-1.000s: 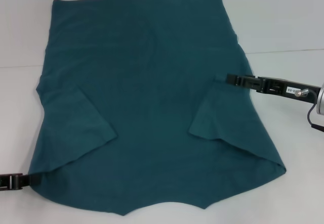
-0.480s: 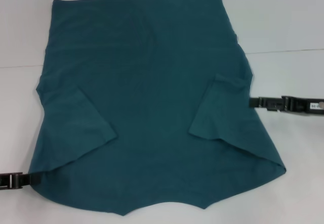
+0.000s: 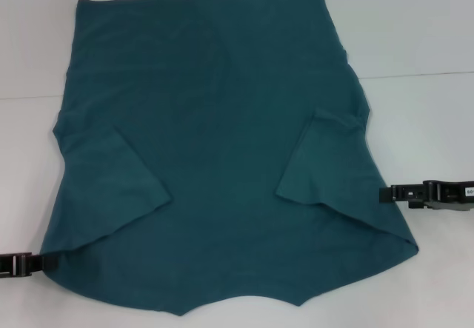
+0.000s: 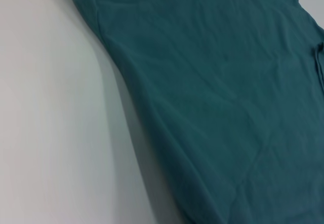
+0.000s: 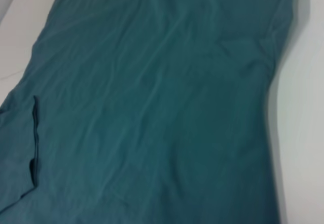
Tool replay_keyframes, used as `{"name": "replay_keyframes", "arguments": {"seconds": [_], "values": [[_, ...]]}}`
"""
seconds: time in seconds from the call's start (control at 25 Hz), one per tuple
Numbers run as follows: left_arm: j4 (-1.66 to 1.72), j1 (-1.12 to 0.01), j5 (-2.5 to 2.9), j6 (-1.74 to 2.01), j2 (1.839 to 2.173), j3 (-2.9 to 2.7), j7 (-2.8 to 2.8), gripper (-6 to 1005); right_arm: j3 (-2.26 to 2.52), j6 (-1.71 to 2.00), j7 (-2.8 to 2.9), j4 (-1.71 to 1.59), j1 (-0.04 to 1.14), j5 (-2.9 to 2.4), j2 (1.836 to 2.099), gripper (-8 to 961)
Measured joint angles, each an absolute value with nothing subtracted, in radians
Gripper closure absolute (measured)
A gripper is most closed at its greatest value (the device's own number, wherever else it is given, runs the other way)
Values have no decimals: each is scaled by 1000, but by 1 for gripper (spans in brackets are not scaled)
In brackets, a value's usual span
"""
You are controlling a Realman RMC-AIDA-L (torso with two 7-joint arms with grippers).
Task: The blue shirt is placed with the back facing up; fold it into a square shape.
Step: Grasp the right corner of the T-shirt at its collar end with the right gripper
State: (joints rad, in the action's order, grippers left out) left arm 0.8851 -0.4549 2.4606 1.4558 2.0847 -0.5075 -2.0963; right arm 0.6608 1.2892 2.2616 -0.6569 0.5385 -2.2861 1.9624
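Left claw (image 3: 29,263): at the near left corner of the bench (image 3: 422,32), tip touching the shirt's near left corner. Cannot tell whether it is open, closed or pinching cloth; too little of it shows.
Right claw (image 3: 385,192): at the shirt's right edge, toward the near side, tip just over the cloth's edge. Open or closed: cannot tell.
Blue shirt (image 3: 215,135): spread flat across the middle of the bench, plain side up, both sleeves already folded inward onto the body.
Step in hand (judgement): taking hold of the near corners for a lengthwise fold toward the far edge.
How to do it well: grip both layers at matching points on each side; lift both corners evenly; keep the sleeves tucked; lay edge onto edge without dragging.
Head view only: both claws, the full outline, both sleeve flaps.
Left wrist view only: soft creases along the shirt's left edge (image 4: 152,133); no fingers visible.
Right wrist view only: a sleeve hem (image 5: 34,133) as a dark seam; wrinkles across the body.
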Motion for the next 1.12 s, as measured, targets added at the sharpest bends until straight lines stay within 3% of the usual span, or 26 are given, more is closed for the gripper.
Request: {"name": "replay_keyframes", "arguments": {"seconds": [0.68, 1.12], "values": [[883, -457, 2454, 1453, 2085, -511, -2098, 973, 663, 1261, 2252, -650, 534, -2297, 1990, 54], [884, -460, 2454, 1449, 2085, -511, -2101, 975, 663, 1257, 2253, -655, 538, -2298, 1986, 53]]}}
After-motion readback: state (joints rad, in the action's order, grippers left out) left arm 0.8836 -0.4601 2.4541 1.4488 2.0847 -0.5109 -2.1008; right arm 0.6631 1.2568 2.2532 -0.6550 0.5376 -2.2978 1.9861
